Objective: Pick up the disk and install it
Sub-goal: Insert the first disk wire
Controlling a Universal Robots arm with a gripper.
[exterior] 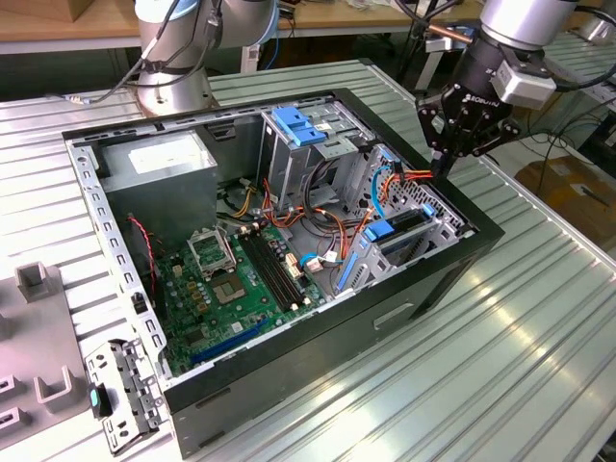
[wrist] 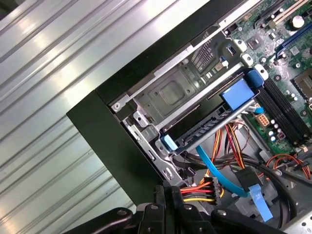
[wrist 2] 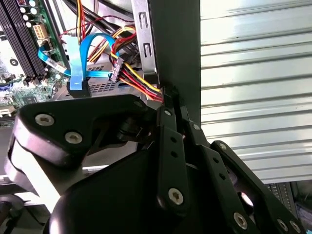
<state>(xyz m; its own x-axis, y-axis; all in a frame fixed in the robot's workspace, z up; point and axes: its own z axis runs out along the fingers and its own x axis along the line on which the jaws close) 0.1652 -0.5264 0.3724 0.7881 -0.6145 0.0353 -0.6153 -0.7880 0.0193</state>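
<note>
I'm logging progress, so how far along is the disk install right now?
Looks done: a blue-railed unit, likely the disk, lies in the bay at the case's front corner. In hand: nothing; the gripper is shut, its tips beside the red-yellow-black cable plug. Left: I cannot tell whether the unit is fully seated or cabled.

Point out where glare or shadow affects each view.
Exterior view: even light, pale sheen on the ribbed table, the case interior dimmer. First wrist view: bright glare streaks across the table. Second wrist view: the gripper is dark and close, the table behind it washed out.
</note>
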